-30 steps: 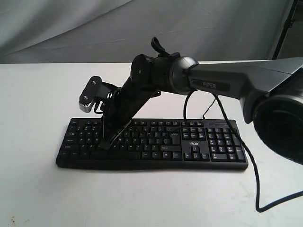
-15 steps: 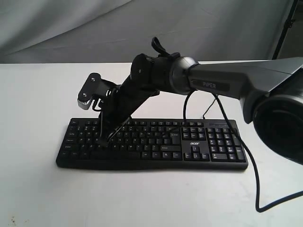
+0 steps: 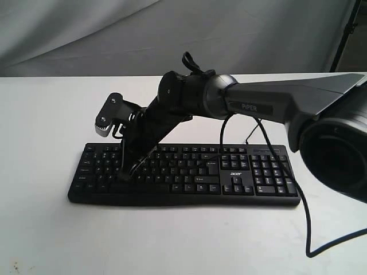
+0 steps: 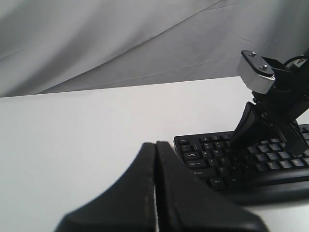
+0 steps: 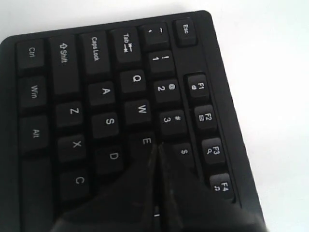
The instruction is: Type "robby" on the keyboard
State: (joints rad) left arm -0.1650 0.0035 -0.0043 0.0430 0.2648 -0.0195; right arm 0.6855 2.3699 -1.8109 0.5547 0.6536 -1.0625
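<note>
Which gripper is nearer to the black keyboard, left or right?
Right. The right gripper, jaws shut, points down at the letter keys near E on the wide black plastic keyboard. The left gripper, also shut, sits apart over the white table, beyond the keyboard's Esc end.

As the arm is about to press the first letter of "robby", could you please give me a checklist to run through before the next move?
1. Right gripper shut into one pressing tip: ok.
2. Tip over R: cannot tell; it shows beside the E key, and R is hidden under the gripper.
3. Left gripper away from the keys: ok, shut, over the table.
4. Keyboard lying flat: ok.
5. Tip touching a key: cannot tell.
</note>
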